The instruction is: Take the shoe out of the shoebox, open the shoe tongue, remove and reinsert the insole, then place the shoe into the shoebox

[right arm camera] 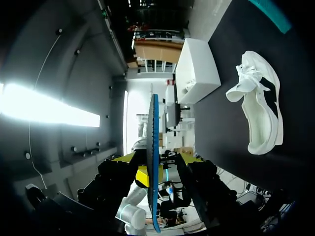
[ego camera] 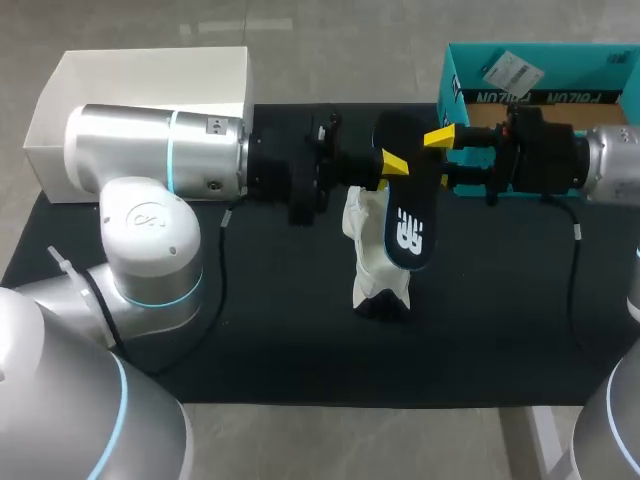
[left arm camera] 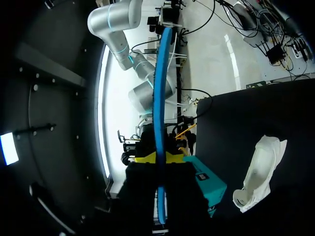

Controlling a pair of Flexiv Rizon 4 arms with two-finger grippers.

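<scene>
The insole is out of the shoe, pinched edge-on between the left gripper's closed fingers. The right gripper straddles it, spread wide and apparently not touching. The white shoe lies below the fingers, outside the teal shoebox. Reinserting the insole and boxing the shoe remain.

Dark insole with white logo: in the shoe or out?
Out: the dark insole sits in the left gripper, apart from the white shoe on the black mat.
</scene>
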